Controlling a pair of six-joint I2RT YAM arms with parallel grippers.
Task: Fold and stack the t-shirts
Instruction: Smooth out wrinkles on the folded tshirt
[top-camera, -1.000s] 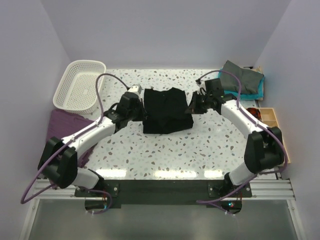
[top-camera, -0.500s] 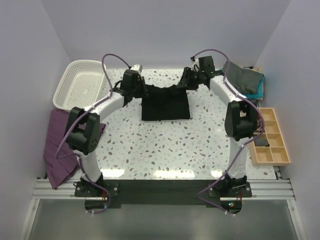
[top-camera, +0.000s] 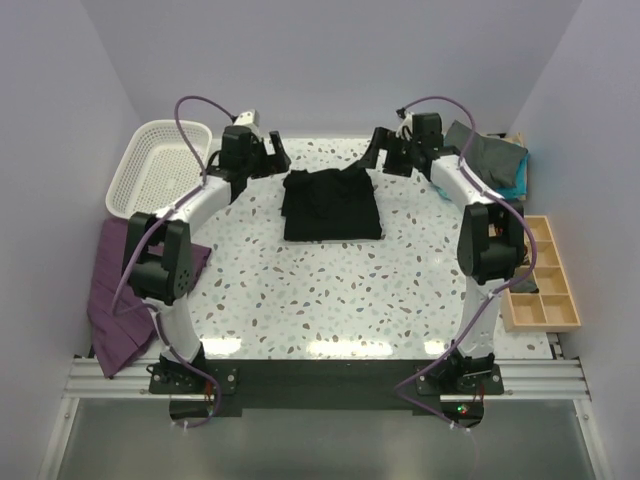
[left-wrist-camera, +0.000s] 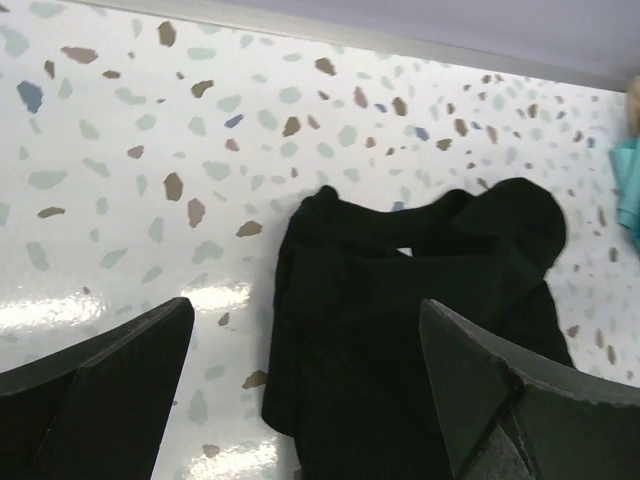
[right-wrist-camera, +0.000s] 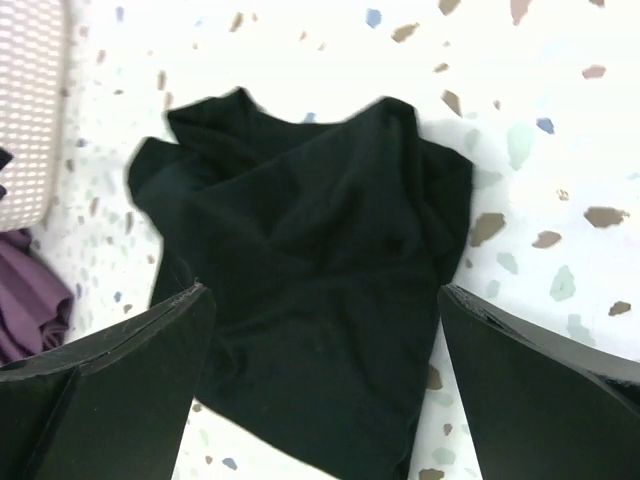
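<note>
Two arms, both changed since half a second ago. Then, each gripper pinched the far edge of the black t-shirt (top-camera: 331, 205) and held it lifted. Now the left gripper (top-camera: 272, 157) and right gripper (top-camera: 386, 156) have let go and stand clear of the cloth, off its far-left and far-right corners. The shirt has dropped and lies as a folded, roughly square bundle on the table (top-camera: 330, 300), centred left to right and nearer the far edge.

Only the top view shows the grey t-shirt (top-camera: 488, 150) lying on the teal t-shirt (top-camera: 512, 183) in the far right corner. The left wrist view catches just a sliver of teal. The right wrist view picks up the white basket (right-wrist-camera: 28, 100) and the purple cloth (right-wrist-camera: 30, 300) past the shirt. Both wrist views show the shirt's far hem rumpled into humps, which the top view flattens.

Left fingers (left-wrist-camera: 100, 380) are spread wide with nothing between them. Right fingers (right-wrist-camera: 540, 380) are the same, touching nothing.
</note>
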